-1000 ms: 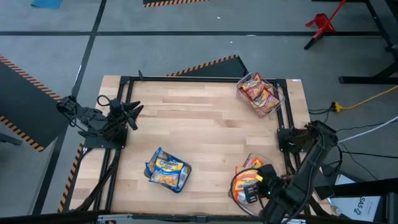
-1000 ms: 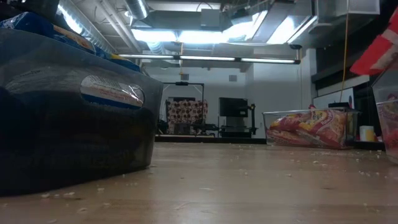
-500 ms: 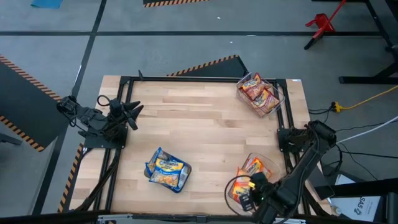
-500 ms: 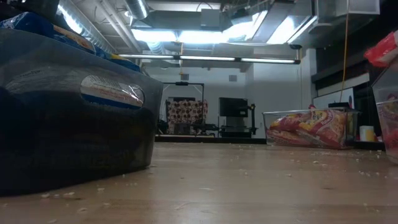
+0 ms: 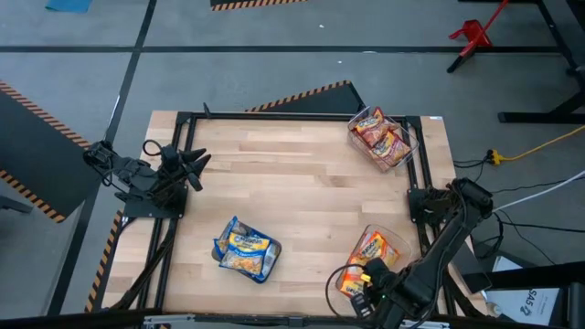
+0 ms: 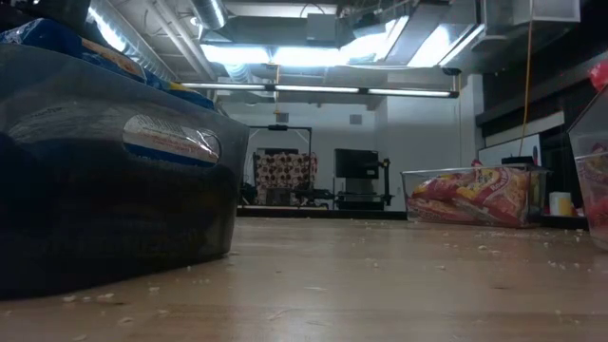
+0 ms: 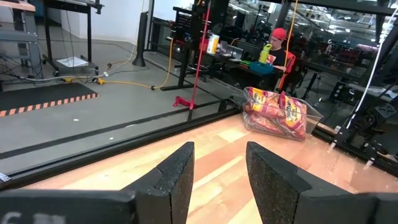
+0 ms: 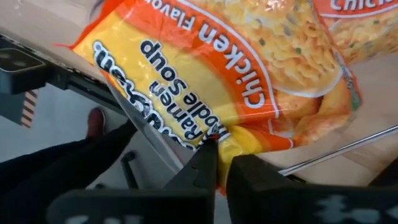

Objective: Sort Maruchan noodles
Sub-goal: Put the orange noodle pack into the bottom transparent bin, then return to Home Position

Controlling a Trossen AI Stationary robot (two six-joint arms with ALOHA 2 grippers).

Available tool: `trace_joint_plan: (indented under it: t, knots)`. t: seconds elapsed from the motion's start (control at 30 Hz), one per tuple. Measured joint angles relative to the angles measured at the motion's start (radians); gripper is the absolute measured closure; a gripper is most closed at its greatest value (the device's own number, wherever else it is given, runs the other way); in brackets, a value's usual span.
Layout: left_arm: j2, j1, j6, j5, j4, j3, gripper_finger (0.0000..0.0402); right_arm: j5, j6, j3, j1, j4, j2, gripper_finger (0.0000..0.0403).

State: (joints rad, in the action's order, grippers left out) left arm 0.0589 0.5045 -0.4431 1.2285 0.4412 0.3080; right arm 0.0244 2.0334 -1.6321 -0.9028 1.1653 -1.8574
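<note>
Three clear bins hold Maruchan noodles. The blue-yellow packets (image 5: 245, 249) lie in a bin near the table's near edge, the dark red packets (image 5: 381, 139) in one at the far right corner (image 7: 277, 111). The orange packets (image 5: 372, 251) lie in a bin at the near right. My right gripper (image 5: 366, 280) hangs at that bin's near side, over the table's near edge, shut on an orange chicken-flavour packet (image 8: 205, 68). My left gripper (image 5: 189, 164) waits open at the table's left edge, touching nothing (image 7: 221, 180). My right gripper pinches the orange packet between its two fingers (image 8: 202, 163) at one end edge (image 8: 231, 144), below the printed words. The fingers come down on it from above. The packet spreads away from the fingertips. Whether it is lifted clear I cannot tell.
A black metal frame (image 5: 302, 116) runs around the wooden table top. A frame bar (image 8: 336, 152) passes close to the right gripper, with the floor beyond it. The middle of the table (image 5: 302, 192) lies bare. Cables (image 5: 521, 146) trail off the right side.
My right gripper has moved toward the table's near edge and a little to the left, staying shut on the orange packet. In the low view the packet's red-orange patch has shrunk to a small bit at the picture's right edge.
</note>
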Motion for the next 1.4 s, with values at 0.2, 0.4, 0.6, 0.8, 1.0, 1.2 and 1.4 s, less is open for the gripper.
trace_joint_plan:
  t: [0.2,0.4,0.6,0.8,1.0,1.2,1.4]
  knots:
    - [0.0,0.0,0.001,0.0,0.0,0.0,0.0262,-0.019,0.0,0.0,0.0,-0.009,-0.001,0.0316]
    - [0.0,0.0,0.008,0.0,0.0,0.0,0.0262,-0.072,-0.007,0.0,0.0,-0.09,0.009,0.0245]
    - [0.0,0.0,-0.004,0.0,-0.003,0.0,0.0262,0.081,0.0,-0.002,0.009,-0.178,0.029,0.0231]
    - [0.0,0.0,-0.078,-0.076,-0.178,0.0,0.0262,0.572,-0.093,-0.004,0.057,-0.173,0.032,0.023]
    - [0.0,0.0,-0.064,-0.298,-0.573,0.001,0.0262,0.79,-0.437,-0.101,0.186,-0.162,0.112,0.023]
    - [0.0,0.0,-0.006,-0.459,-0.782,0.001,0.0262,0.666,-1.119,-0.323,0.343,-0.173,0.139,0.023]
    - [-0.002,0.0,0.037,-0.611,-0.832,0.031,0.0262,0.43,-1.765,-0.454,0.542,-0.22,0.182,0.023]
